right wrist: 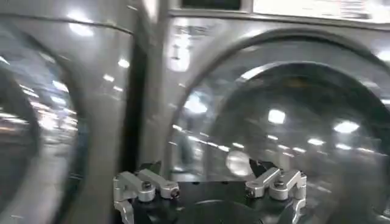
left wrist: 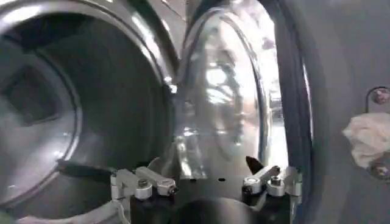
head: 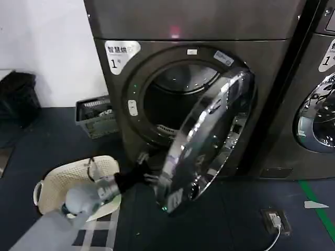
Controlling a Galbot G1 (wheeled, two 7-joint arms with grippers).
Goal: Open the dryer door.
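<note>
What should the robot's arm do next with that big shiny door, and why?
Probably keep swinging the dryer door a little wider. It stands only partly open, angled across the front of the dryer and half covering the drum opening. The left gripper is at the door's lower free edge, fingers spread in the left wrist view, so a short push outward should clear the opening.

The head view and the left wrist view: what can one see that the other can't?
Head view alone: the white "1" sticker, a cream basket on the floor, a second machine at the right, and the left arm reaching to the door's lower edge. Left wrist view alone: the left gripper, fingers apart, right up at the chrome rim. Both: the dryer door swung partly open and the dark drum behind it.
</note>
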